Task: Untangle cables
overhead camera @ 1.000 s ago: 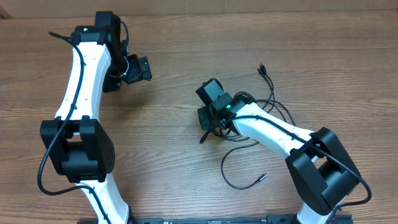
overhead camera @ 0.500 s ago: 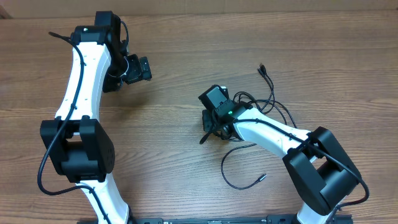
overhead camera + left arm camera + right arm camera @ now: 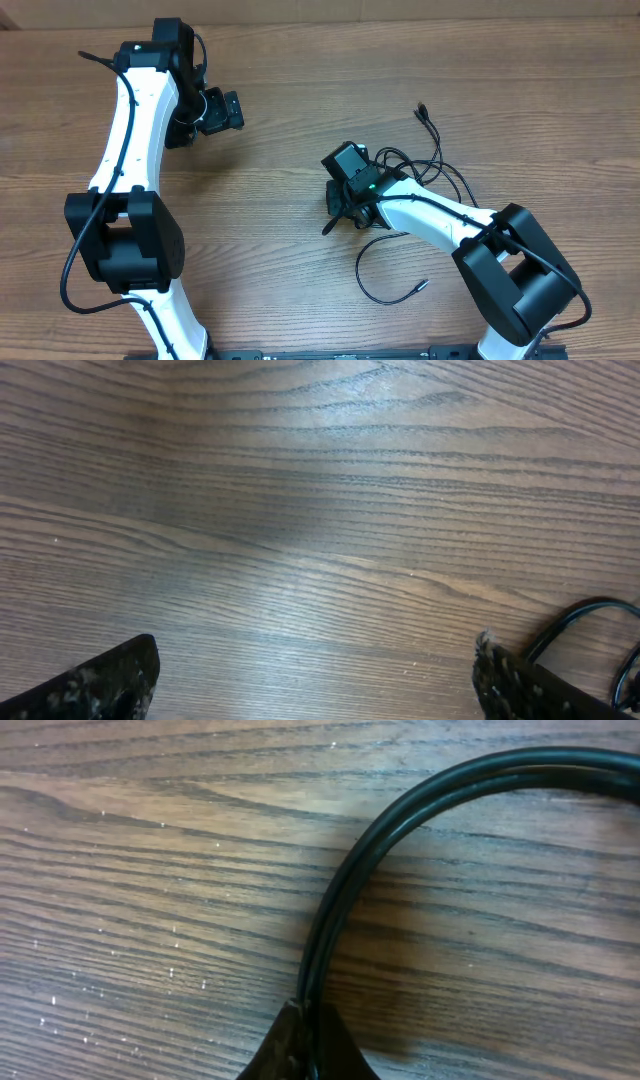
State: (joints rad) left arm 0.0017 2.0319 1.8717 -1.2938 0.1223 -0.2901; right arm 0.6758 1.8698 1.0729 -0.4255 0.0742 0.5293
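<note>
From overhead, the wood-grain worktop (image 3: 300, 60) carries the cables (image 3: 432, 165), a loose tangle of thin black cords lying right of centre and partly covered by the right arm (image 3: 430, 212). Two small plug ends (image 3: 421, 111) stick out at the far side of the tangle. One strand swings toward the near edge in an open loop that finishes in a single plug (image 3: 421, 285). The right pincer (image 3: 338, 205) is down at the left fringe of the tangle, and its jaws are hidden from this height beneath the wrist. The left arm (image 3: 130, 110) reaches up the left side of the worktop, and the left pincer (image 3: 222, 110) sits over bare wood, well apart from the cables. In the left wrist view that pincer is spread wide. Its two speckled black left fingers (image 3: 110, 680) show only in the bottom corners of the picture, with nothing but wood grain between them and nothing held. A dark cord (image 3: 590, 610) curves in at the lower right edge, just beside the right-hand finger, and whose it is cannot be told. In the right wrist view two black cable strands run side by side in a tight arc, from the upper right corner round and down to the bottom of the picture. There the right fingers (image 3: 310, 1060) are pressed fully together on them, so that pincer is closed with both strands pinched, low over the wood.
</note>
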